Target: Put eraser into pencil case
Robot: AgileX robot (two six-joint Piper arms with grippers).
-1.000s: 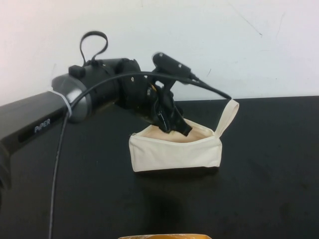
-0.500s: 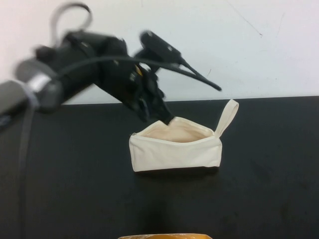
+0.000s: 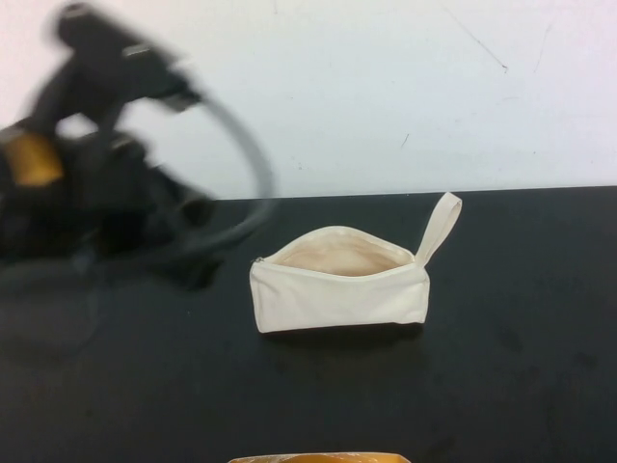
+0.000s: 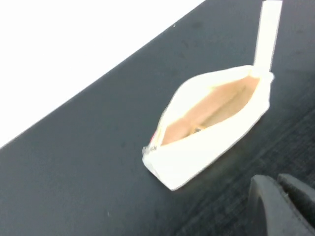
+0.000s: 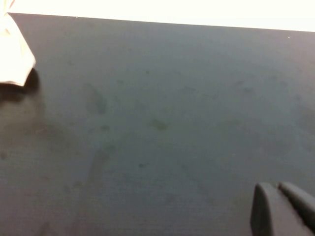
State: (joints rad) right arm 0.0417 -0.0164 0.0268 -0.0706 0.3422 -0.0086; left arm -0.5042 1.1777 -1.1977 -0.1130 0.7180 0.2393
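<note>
Eraser-wise, only a small dark-and-pale speck (image 4: pixel 197 129) is showing inside the pencil case, and I can't really tell if that's it.

High view: the pencil case (image 3: pixel 339 291) is sitting unzipped on the black table (image 3: pixel 501 386), mouth gaping up, wrist loop (image 3: pixel 439 228) sticking up at its far end from the left gripper (image 3: pixel 183 217). That gripper is hanging off to the robot's left of the pouch, clear of it, and it's so smeared I can't tell how its fingers are set. An orange edge (image 3: pixel 318 457) is peeking in at the near side.

Left wrist view: the pouch is lying ahead of the fingertips (image 4: pixel 275 206), apart from them, beige lining showing.

Right wrist view: the right gripper (image 5: pixel 280 209) is hovering over bare table, fingers pressed together with nothing between them, and a corner of the pouch (image 5: pixel 14 56) is sitting well away.
</note>
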